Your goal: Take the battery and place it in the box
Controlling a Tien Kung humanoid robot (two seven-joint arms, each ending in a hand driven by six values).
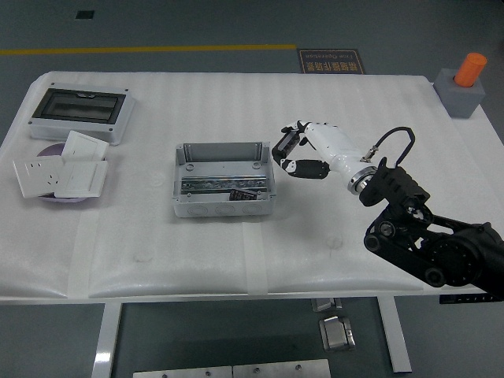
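The open grey box [224, 209] stands in the middle of the table, with a metal rail and a small dark part [242, 193] inside. My right hand [290, 155] hangs just right of the box's right wall, a little above the table. Its fingers [307, 167] are curled on a small dark object that looks like the battery [284, 143], most of it hidden by the fingers. The black right arm [425, 244] comes in from the lower right. The left arm is out of view.
A grey enclosure with a dark window [79, 113] sits at the far left. White socket plates [59, 175] lie on a purple disc [49, 151] in front of it. A grey block with an orange cylinder [465, 85] stands at the far right corner.
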